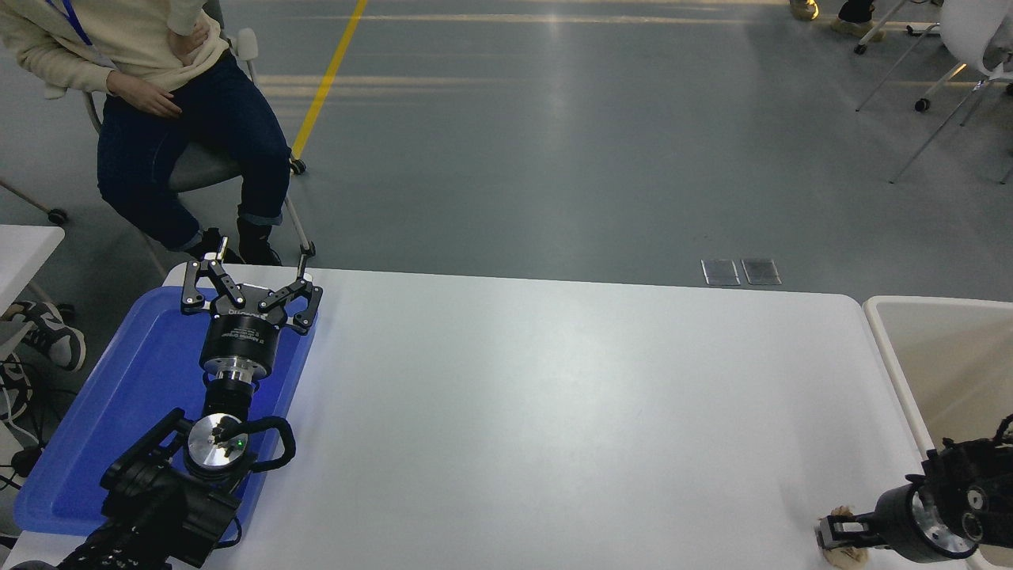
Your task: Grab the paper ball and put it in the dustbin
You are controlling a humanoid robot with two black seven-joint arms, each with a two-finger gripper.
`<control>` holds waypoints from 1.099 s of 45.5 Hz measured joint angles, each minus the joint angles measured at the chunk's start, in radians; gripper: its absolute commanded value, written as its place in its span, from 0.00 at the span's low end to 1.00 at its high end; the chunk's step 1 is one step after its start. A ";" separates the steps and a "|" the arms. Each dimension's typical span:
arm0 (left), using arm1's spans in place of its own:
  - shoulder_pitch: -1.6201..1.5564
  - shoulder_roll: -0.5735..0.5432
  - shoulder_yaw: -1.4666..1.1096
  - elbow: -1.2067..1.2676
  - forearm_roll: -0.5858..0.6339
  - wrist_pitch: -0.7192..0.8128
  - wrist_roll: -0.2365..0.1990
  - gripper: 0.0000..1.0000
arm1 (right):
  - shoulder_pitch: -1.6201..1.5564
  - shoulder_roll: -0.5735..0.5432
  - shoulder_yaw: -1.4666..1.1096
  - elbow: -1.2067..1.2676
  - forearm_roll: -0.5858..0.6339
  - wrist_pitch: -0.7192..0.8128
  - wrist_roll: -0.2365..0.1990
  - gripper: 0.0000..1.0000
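Observation:
The paper ball (845, 557), a tan crumpled wad, lies at the table's front right corner, close to the picture's bottom edge. My right gripper (837, 532) reaches in from the lower right and sits right over the ball, hiding most of it. Only scraps of paper show above and below the gripper. The dustbin (888, 348), cream with a white rim, stands just past the table's right edge, beside my right arm. My left gripper (249, 273) is parked open over the blue tray at the left.
A shallow blue tray (95, 427) lies at the table's left end under my left arm. A person (158, 95) sits on a chair beyond the table's far left corner. The white table (554, 412) ends near the ball at front and right.

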 measured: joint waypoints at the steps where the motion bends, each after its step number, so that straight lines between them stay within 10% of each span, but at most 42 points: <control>1: 0.000 0.000 0.000 0.000 0.000 0.000 0.000 1.00 | 0.007 -0.007 -0.001 0.005 0.000 0.001 0.001 0.00; 24: 0.000 0.000 0.000 0.000 0.000 -0.001 0.000 1.00 | 0.555 -0.186 -0.270 0.250 0.004 0.115 0.014 0.00; 50: 0.000 0.000 0.000 0.000 0.000 -0.002 0.000 1.00 | 1.158 -0.109 -0.643 0.394 0.057 0.263 0.027 0.00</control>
